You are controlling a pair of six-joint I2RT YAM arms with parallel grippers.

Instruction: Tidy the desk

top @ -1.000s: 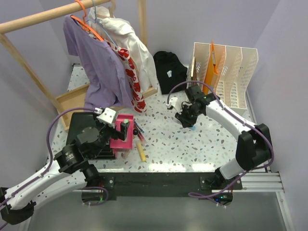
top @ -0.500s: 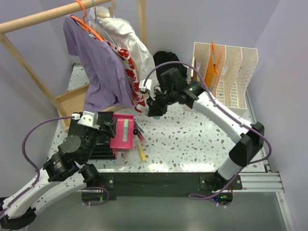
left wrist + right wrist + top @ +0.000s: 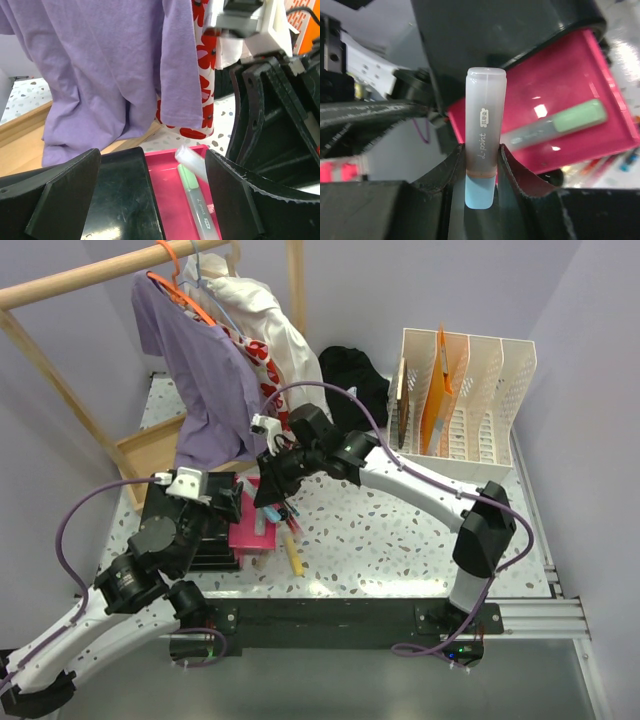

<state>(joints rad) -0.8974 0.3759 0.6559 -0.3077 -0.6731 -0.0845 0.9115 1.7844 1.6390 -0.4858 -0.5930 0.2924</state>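
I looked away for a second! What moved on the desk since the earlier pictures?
The right hand, shut on a blue-ended marker, swung left from beside the file rack to over the pink tray. The left hand drew back slightly, staying open. Green marker and clothes stayed put.

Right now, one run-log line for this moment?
left hand: open, empty | right hand: shut on capped pen, above pink tray | green pen: lying in it
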